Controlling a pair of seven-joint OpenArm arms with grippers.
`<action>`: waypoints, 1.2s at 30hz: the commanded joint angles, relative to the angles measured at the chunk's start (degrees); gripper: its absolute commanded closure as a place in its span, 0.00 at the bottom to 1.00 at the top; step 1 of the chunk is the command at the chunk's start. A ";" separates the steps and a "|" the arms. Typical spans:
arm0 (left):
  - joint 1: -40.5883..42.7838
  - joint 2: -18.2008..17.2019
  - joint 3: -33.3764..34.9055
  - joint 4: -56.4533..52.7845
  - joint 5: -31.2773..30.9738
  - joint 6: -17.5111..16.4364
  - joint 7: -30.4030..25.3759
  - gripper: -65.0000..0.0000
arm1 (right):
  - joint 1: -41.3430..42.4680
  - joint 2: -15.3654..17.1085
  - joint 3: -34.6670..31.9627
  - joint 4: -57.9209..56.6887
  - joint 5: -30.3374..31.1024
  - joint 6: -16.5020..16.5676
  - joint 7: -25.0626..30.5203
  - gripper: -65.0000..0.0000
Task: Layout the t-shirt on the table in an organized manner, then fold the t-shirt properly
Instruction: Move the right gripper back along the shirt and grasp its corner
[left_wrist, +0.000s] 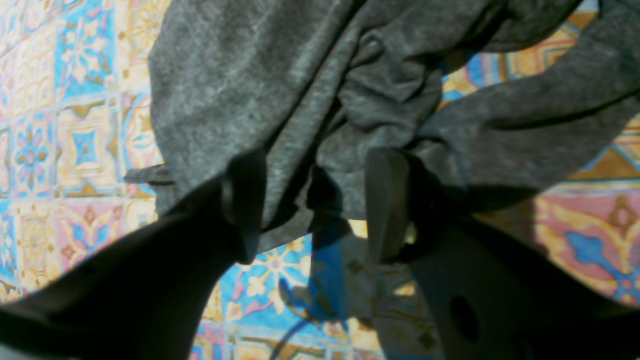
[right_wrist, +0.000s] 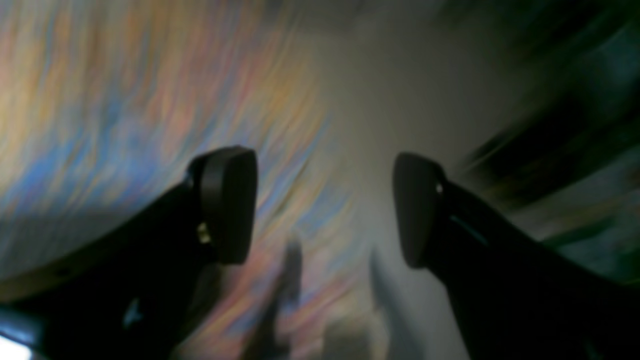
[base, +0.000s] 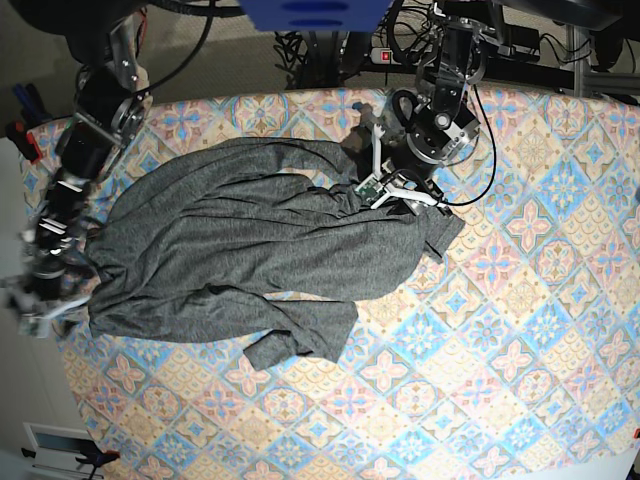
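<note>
The dark grey t-shirt (base: 240, 250) lies rumpled and spread over the left and middle of the patterned table (base: 520, 300). My left gripper (base: 378, 190) is at the shirt's far right edge. In the left wrist view its jaws (left_wrist: 315, 190) stand apart with nothing between the fingers, above the shirt on the table (left_wrist: 85, 150). My right gripper (base: 45, 300) is at the table's left edge beside the shirt's left side. In the right wrist view it (right_wrist: 325, 205) is open and empty, and the blurred background shows no shirt clearly.
Cables and arm bases crowd the back edge (base: 330, 45). A sleeve or corner of the shirt (base: 290, 345) sticks out toward the front. The right half of the table shows only bare cloth (base: 540, 220).
</note>
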 joint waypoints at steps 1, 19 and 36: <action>-0.50 -0.06 -0.02 0.96 -0.45 0.42 -1.03 0.52 | -2.12 0.66 0.75 2.19 -0.03 1.42 -1.58 0.37; -0.33 0.29 2.35 0.96 -0.54 0.42 -0.85 0.52 | -12.23 -2.24 7.96 8.61 -0.03 9.68 -4.65 0.37; -0.33 0.29 2.35 0.96 -1.07 0.42 -0.85 0.52 | -18.12 -13.75 7.96 22.32 0.06 17.42 -4.92 0.37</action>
